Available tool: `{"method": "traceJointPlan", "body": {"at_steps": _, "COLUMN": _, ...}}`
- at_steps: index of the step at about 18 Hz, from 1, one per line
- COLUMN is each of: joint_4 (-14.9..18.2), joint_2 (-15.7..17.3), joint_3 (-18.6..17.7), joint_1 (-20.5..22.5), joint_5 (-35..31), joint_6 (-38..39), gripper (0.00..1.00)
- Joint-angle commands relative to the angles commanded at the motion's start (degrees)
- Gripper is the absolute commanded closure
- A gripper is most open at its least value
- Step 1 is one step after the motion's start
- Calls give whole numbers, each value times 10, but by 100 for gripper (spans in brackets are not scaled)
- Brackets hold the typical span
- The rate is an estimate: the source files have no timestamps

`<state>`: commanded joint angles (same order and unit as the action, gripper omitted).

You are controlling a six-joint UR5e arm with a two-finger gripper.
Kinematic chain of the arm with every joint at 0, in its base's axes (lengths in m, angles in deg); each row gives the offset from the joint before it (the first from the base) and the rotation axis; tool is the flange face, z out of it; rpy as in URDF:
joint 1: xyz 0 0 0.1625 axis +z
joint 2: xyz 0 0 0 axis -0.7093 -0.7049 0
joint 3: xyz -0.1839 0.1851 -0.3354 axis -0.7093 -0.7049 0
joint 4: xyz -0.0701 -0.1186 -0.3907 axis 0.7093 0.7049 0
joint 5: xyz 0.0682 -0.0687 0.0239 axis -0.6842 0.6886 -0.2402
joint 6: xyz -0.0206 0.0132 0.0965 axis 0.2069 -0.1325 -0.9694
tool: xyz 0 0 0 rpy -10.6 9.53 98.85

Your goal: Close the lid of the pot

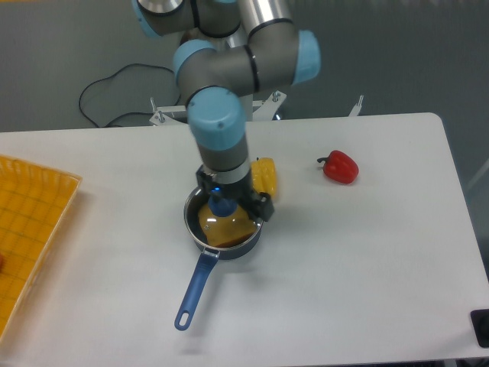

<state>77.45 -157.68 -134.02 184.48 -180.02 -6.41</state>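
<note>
The dark blue pot [246, 243] stands in the middle of the table, its long blue handle [194, 289] pointing toward the front left. The glass lid [226, 226] with its silver rim lies over the pot's opening. Something yellow-orange shows through the glass. My gripper [223, 205] points straight down over the pot's centre. Its fingers are open near the lid's dark blue knob [222, 204]. I cannot tell whether the lid rests fully on the rim.
A yellow pepper lies just behind and to the right of the pot. A red pepper [340, 167] lies further right. An orange tray [30, 229] sits at the left edge. A black object [481, 326] is at the front right corner.
</note>
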Motion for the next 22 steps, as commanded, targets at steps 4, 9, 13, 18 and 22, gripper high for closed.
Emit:
{"method": "traceJointPlan", "body": {"at_steps": 4, "joint_4": -1, "joint_2": 0, "joint_3": 5, "joint_1": 49, "joint_5": 3, "joint_6": -131, "gripper": 0}}
{"method": "traceJointPlan", "body": {"at_steps": 9, "joint_4": -3, "joint_2": 0, "joint_3": 4, "joint_1": 112, "joint_5": 18, "joint_6": -253, "gripper": 0}}
{"method": "traceJointPlan", "body": {"at_steps": 13, "joint_4": -7, "joint_2": -15, "joint_3": 11, "joint_1": 150, "joint_5": 19, "joint_6": -326, "gripper": 0}}
{"method": "traceJointPlan", "body": {"at_steps": 18, "joint_4": -2, "joint_2": -9, "joint_3": 9, "joint_1": 189, "joint_5": 25, "joint_6": -377, "gripper": 0}}
{"method": "traceJointPlan", "body": {"at_steps": 22, "joint_4": 0, "joint_2": 15, "joint_3": -3, "joint_1": 209, "joint_5": 47, "joint_6": -377, "gripper": 0}}
